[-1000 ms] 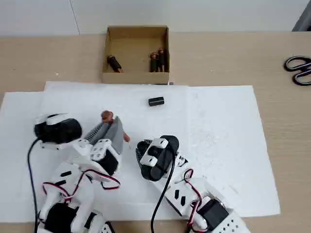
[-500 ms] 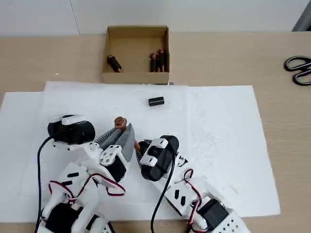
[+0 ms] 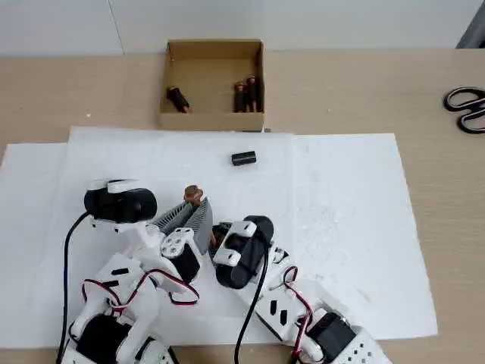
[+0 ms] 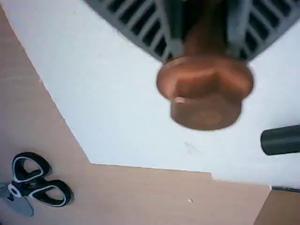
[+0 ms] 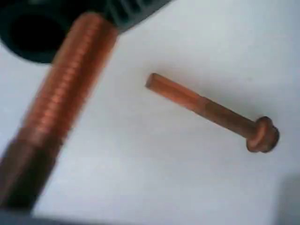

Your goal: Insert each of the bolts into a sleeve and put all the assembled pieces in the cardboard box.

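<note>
I'm clamping the bolt [image 4: 205,91] in my left gripper [image 3: 195,209], jaws closed to shank width just under the head. I'm swinging that arm rightward: over the last second the bolt has been crossing the paper [image 3: 341,227], and its threaded end is now sitting just beside my right gripper [image 3: 217,234]. Can't tell if the right one is open or holding anything. Reading this as lining up for insertion, not mated yet. A second bolt [image 5: 211,112] is lying loose on the paper, a spare sleeve [image 3: 243,158] is waiting near the box [image 3: 212,121], which is holding three finished pieces [image 3: 178,98].
</note>
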Robot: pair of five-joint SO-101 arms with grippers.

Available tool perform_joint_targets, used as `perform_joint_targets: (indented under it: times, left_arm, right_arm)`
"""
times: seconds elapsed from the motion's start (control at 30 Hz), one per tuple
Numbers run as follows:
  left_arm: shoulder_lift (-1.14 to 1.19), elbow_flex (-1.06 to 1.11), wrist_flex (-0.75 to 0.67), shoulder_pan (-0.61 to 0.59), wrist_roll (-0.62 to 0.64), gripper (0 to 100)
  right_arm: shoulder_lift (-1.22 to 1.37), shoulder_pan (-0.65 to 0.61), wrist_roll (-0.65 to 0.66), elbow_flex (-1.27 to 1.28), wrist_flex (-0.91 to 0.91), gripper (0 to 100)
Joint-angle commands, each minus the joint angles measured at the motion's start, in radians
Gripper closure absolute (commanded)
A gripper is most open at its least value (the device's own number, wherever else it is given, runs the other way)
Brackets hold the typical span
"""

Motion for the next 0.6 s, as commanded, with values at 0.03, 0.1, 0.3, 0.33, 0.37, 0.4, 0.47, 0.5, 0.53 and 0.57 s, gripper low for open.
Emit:
perform_joint_targets:
  times: [0.03,0.1,0.3,0.33,0.37,0.4,0.47,0.5,0.53,0.57]
  left_arm:
    - [-0.008,-0.012,-0.044,-0.002,0.006,100]
    - [-0.008,-0.012,-0.041,-0.002,0.006,100]
    - [-0.006,-0.035,-0.041,-0.003,0.006,100]
    - [-0.006,-0.035,-0.041,-0.003,0.006,100]
    - [-0.006,-0.035,-0.043,-0.003,0.006,100]
    - [-0.006,-0.035,-0.046,-0.003,0.006,100]
    - [-0.006,-0.039,-0.048,-0.003,0.006,100]
    - [-0.006,-0.039,-0.048,-0.003,0.005,100]
    - [-0.006,-0.041,-0.048,-0.005,0.005,100]
    - [-0.009,-0.042,-0.048,-0.005,0.003,100]
  right_arm:
    - [-0.013,-0.015,0.009,-0.034,-0.021,99.5]
    - [-0.013,-0.015,0.009,-0.034,-0.021,99.5]
    - [-0.015,-0.018,0.006,-0.026,-0.007,99.5]
    - [-0.015,-0.018,0.008,-0.028,-0.007,99.5]
    - [-0.015,-0.018,0.009,-0.031,-0.007,99.5]
    - [-0.015,-0.018,0.009,-0.038,-0.005,99.5]
    - [-0.015,-0.018,0.006,-0.048,-0.004,99.5]
    - [-0.015,-0.018,0.006,-0.048,-0.004,99.5]
    - [-0.015,-0.018,0.006,-0.049,-0.004,99.5]
    - [-0.015,-0.018,0.008,-0.049,-0.004,99.5]
